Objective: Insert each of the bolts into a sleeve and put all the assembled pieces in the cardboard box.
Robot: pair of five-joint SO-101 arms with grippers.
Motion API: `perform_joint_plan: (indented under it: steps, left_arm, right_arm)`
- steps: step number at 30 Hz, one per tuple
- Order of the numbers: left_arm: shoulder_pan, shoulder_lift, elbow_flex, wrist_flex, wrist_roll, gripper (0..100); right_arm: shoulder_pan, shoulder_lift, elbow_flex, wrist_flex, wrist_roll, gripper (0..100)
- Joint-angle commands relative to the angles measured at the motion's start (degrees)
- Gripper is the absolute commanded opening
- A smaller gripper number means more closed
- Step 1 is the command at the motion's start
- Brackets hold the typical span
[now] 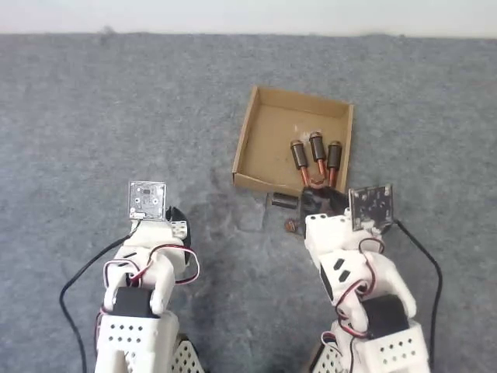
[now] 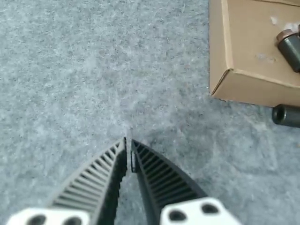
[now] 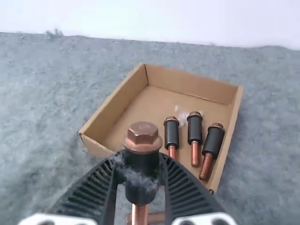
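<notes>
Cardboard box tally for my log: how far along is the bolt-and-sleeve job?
Done: three assembled pieces lie in the cardboard box. In hand: the right gripper is shut on a fourth sleeved bolt, not yet boxed. Remaining: one empty sleeve lies on the carpet beside the box; the left gripper is shut, empty.

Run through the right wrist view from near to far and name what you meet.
Right gripper shut on a copper hex-head bolt in a black sleeve → brown cardboard box's near wall → three sleeved copper bolts → box's far wall.
</notes>
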Motion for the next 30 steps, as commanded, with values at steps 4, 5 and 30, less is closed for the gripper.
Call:
perform_joint_plan:
  steps: [4,5,30]
  left_arm:
    - [-0.26,-0.09,-0.31,0.09,-0.35,1]
    - [-0.26,-0.09,-0.31,0.09,-0.35,1]
    - [-0.26,-0.09,-0.31,0.09,-0.35,1]
  right_arm:
    - [0.40,16.66,-24.00,10.24,0.53,0.6]
    - [0.40,19.21,-26.90,12.09,0.53,0.6]
    - [8.57,64.84,-58.11,18.51,8.26,0.7]
